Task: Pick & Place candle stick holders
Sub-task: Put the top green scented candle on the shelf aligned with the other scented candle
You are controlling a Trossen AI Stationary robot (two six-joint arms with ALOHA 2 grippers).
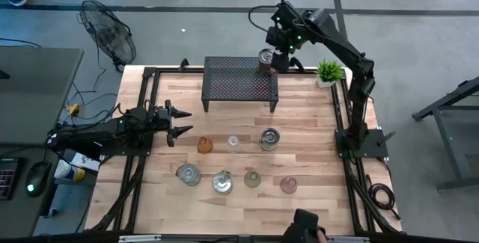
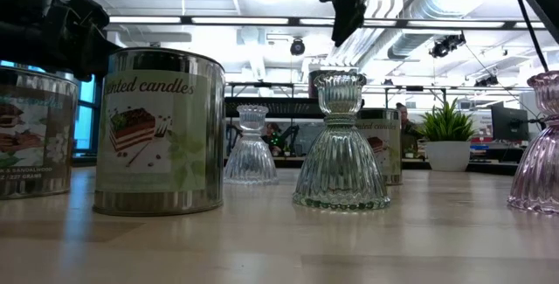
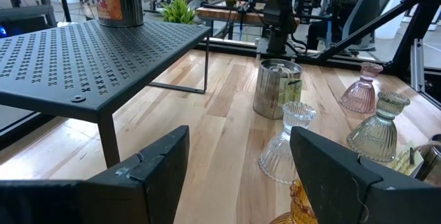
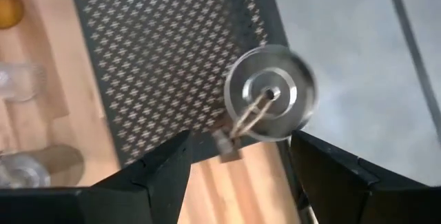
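Note:
Several candle stick holders stand on their bases on the wooden table: an amber one (image 1: 204,145), a clear glass one (image 1: 233,143), a pale green one (image 1: 252,178) and a pinkish one (image 1: 288,185), with silvery tins (image 1: 269,138) (image 1: 188,173) among them. Another silvery tin (image 4: 270,102) stands on the far right corner of the black perforated shelf (image 1: 239,82). My right gripper (image 4: 238,148) hangs open above that tin, pointing steeply down, with nothing between its fingers. At the table's left side my left gripper (image 3: 238,148) stays level and open, short of the amber holder.
A small potted green plant (image 1: 328,71) stands at the far right of the table, beside the shelf. A silvery tin (image 1: 221,182) sits in the near row. Bare wood lies between the shelf and the rows of holders. A fan (image 1: 108,30) stands on the floor beyond the table's left corner.

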